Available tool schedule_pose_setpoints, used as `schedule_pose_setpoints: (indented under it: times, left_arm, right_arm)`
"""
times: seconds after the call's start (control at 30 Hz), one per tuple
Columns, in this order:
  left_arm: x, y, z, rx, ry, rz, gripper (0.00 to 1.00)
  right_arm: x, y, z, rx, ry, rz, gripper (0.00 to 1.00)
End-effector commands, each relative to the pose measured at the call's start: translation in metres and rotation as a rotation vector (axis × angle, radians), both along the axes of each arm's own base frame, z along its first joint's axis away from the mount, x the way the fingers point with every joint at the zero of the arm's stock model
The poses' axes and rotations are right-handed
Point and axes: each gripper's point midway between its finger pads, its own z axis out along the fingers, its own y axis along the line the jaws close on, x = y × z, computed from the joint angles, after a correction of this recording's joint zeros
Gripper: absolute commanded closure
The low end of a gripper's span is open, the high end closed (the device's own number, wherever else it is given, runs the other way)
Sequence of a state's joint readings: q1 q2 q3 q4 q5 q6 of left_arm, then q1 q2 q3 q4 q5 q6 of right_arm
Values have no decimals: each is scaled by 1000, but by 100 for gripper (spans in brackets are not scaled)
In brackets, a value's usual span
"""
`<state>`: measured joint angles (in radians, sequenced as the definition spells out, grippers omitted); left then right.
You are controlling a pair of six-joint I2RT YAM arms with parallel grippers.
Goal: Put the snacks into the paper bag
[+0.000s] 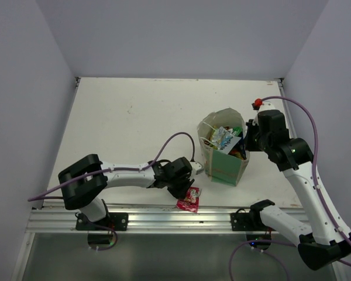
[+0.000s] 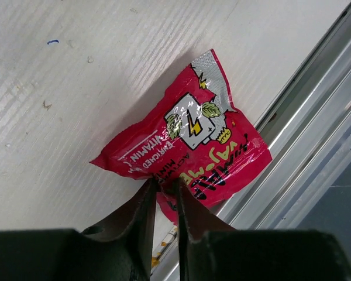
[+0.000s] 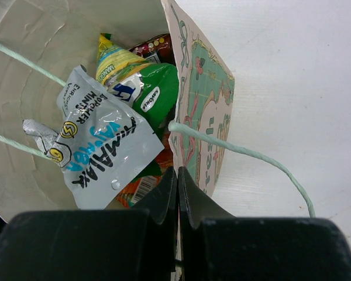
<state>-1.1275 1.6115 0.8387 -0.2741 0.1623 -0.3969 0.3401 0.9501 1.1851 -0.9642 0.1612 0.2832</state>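
A pink-red foil snack packet (image 2: 193,140) lies flat on the white table by its front edge (image 1: 188,199). My left gripper (image 2: 164,186) is shut on the packet's near edge, low over the table (image 1: 185,187). The paper bag (image 1: 225,167) stands upright and open, right of the middle. It holds several snacks: a silvery packet (image 3: 102,149), a green one (image 3: 158,88), a yellow-green one (image 3: 114,58) and an orange one (image 3: 137,187). My right gripper (image 3: 177,172) is shut on the bag's printed right wall (image 3: 205,99) at the rim (image 1: 248,140).
An aluminium rail (image 1: 164,218) runs along the table's front edge, just beside the pink packet (image 2: 316,146). A small red part (image 1: 257,103) sits on my right arm, by its wrist. The bag's string handle (image 3: 251,155) hangs over the table. White walls enclose three sides.
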Motion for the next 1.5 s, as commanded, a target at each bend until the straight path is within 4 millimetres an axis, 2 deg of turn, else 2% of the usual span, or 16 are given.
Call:
schedule_pose_setpoints:
  times: [0.0,0.1,0.13,0.27,0.37,0.47,0.6,0.63,0.77,0.93,1.17,1.2,1.23,1.27,1.3,1.47]
  left_arm:
    - [2,-2,-7,30,-18,-20,80]
    - [3,-2,-6,38,-27,-20,86]
    - [3,-2,-6,40,-32,-20,100]
    - [5,-2,-2,31,-57,-8,100]
    - [19,2,23,-21,-144,58,100]
    - [42,8,81,-110,-280,186,100]
    - [68,10,201,-290,-442,316,100]
    - [75,6,245,-351,-486,339,100]
    - [98,-12,326,-449,-625,355,100]
    - [125,-69,336,-481,-703,282,100]
    - [146,-122,276,-397,-678,172,100]
    - [149,-126,260,-361,-669,162,96]
    - [150,-127,256,-343,-666,161,78]
    - [153,-125,254,-327,-674,182,27]
    - [155,-122,256,-327,-682,195,5]
    - [165,-78,330,-387,-820,374,0]
  right_arm:
    - [1,5,5,9,-15,29,100]
    - [1,4,5,5,-16,28,100]
    - [1,4,5,5,-17,28,100]
    - [0,3,4,4,-16,26,100]
    - [0,3,5,4,-18,25,100]
    - [-1,3,5,4,-18,25,100]
    - [0,2,5,4,-18,20,100]
    - [0,2,5,2,-19,18,100]
    - [-1,2,5,8,-21,15,100]
    - [-2,1,9,16,-33,2,100]
    - [-6,-3,13,14,-46,-9,100]
    - [-6,-2,12,17,-45,-7,100]
    - [-5,-2,13,20,-47,-5,100]
    - [-5,-1,11,22,-43,-5,100]
    - [-5,-1,11,22,-43,-5,100]
    - [-4,0,8,22,-38,-3,100]
